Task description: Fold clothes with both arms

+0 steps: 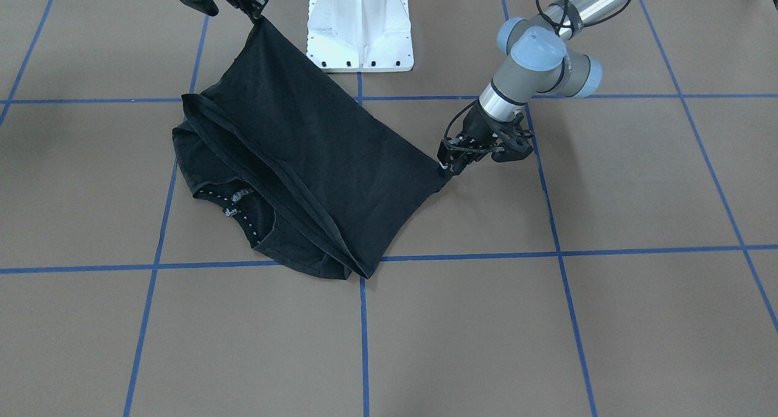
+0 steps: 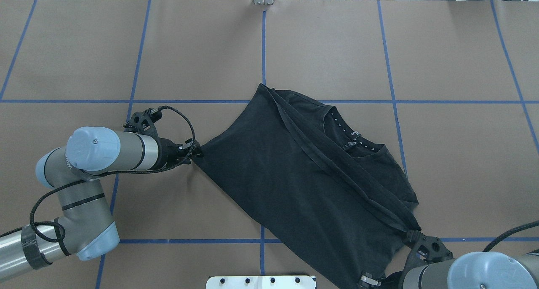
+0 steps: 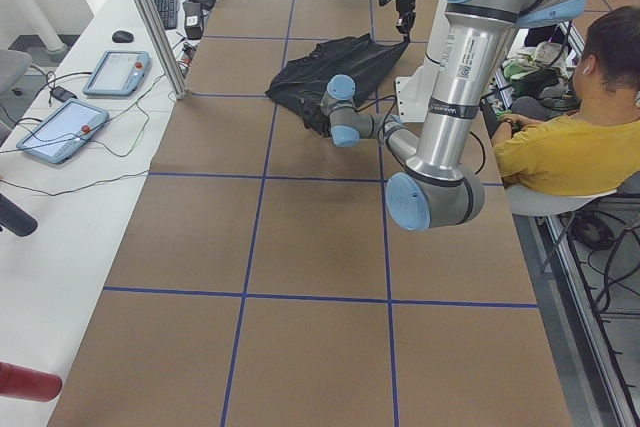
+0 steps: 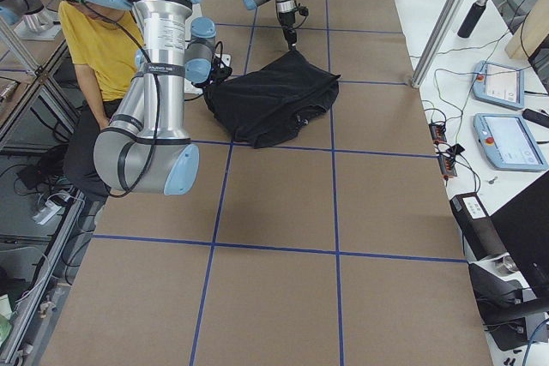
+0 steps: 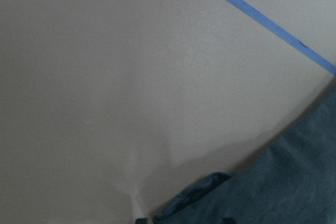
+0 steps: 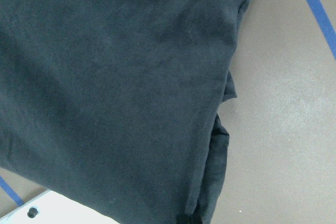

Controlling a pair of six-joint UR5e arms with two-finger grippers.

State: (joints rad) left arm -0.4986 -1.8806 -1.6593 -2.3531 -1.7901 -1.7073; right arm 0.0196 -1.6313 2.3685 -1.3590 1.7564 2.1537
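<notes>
Front-facing view: your left black two-finger tool (image 1: 451,166) is closing on one corner of the black short-sleeved fabric T-shirt (image 1: 316,155), low over the brown paper-covered bench (image 1: 608,344). The right black tool (image 1: 258,14) grips the opposite corner, raised, likely stretching the panel flat for a fold.

Overhead: the collar half (image 2: 362,154) rests mid-bench, right of centre.

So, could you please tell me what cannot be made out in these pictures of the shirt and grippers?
- T-shirt print: shown in no view except by the collar; elsewhere only plain black fabric faces the cameras.
- Collar logo: too small to read in the overhead view.
- Right gripper: partly cut off by the front view's top edge.
</notes>
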